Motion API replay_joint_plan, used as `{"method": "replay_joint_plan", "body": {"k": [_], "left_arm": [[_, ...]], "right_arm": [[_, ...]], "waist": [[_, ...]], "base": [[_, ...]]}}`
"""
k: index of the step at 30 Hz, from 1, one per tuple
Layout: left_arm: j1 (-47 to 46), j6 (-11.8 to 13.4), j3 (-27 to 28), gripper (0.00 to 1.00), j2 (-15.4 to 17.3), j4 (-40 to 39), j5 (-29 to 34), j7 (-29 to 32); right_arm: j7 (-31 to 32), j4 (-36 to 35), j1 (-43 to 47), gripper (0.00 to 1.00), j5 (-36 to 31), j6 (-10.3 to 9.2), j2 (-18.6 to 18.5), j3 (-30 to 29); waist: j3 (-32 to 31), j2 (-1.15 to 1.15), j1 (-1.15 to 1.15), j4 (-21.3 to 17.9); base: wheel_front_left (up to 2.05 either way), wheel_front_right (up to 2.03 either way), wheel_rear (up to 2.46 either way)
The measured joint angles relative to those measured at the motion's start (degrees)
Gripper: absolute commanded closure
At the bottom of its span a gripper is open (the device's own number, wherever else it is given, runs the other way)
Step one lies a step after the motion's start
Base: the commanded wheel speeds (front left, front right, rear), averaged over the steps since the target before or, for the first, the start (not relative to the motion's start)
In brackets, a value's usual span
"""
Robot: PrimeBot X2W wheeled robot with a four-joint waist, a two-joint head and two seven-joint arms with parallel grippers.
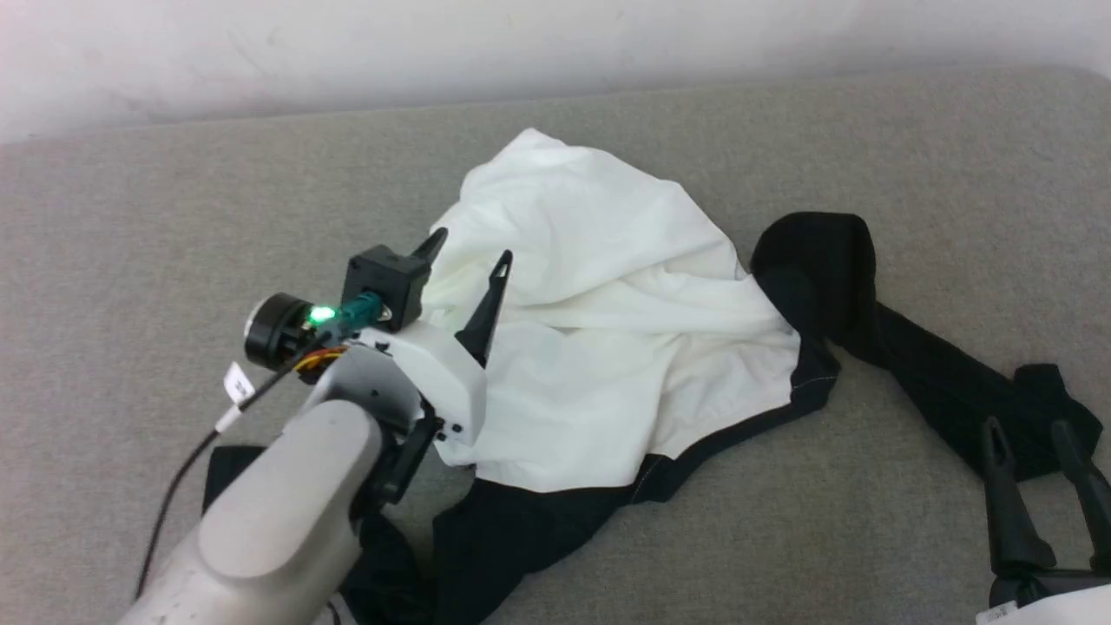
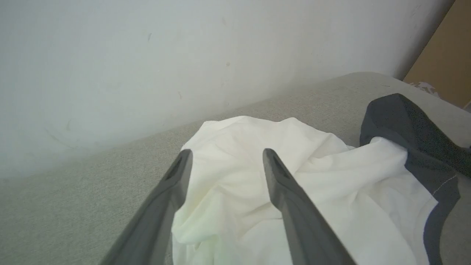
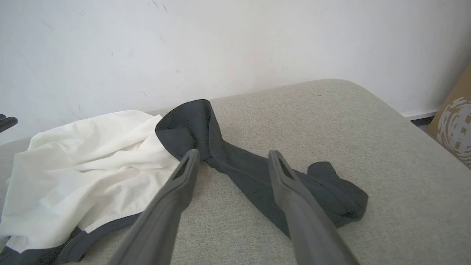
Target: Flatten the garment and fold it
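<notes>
Garment: a thin, soft shirt. Its white body is crumpled in rounded folds at the centre of the head view, with black trim along the lower edge. 1 wrinkled black sleeve trails to the lower right, and more black cloth lies at the lower left.

Support: a grey woven upholstered surface with a rounded corner, set against a scuffed white wall.

Left gripper: 2 tapered dark fingers spread apart with nothing between them, over the left edge of the white body (contact with the cloth cannot be confirmed).

Right gripper: at the lower right, fingers parted and empty, near the sleeve end.

The head view alone shows a green lamp and a black cable on the left wrist. The left wrist view shows pale stitching on the trim. The right wrist view shows the bunched cuff and, at its right edge, a brown cardboard box with white print.
</notes>
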Motion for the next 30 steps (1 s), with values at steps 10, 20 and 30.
{"method": "replay_joint_plan", "body": {"k": [10, 20, 30], "left_arm": [[15.3, 5.9, 0.8, 0.00, 7.8, -14.6, -9.3, 17.0], [19.3, 6.3, 1.5, 0.00, 3.4, -13.5, -15.0, 17.0], [13.4, 4.6, 1.4, 1.00, 0.4, -5.4, -13.7, 13.5]], "right_arm": [[0.1, 0.0, 1.1, 0.00, 0.2, 0.00, 0.0, 0.1], [0.7, -0.4, 0.2, 0.00, 0.0, 0.00, 0.0, 0.7], [1.2, -0.6, -0.8, 0.00, -0.4, 0.00, 0.0, 0.8]], "waist": [[-1.8, 0.00, -0.01, 2.4], [1.1, 0.00, 0.00, 2.4], [3.3, 0.00, 0.00, 1.6]], "base": [[0.00, 0.00, 0.00], [0.00, 0.00, 0.00], [0.00, 0.00, 0.00]]}}
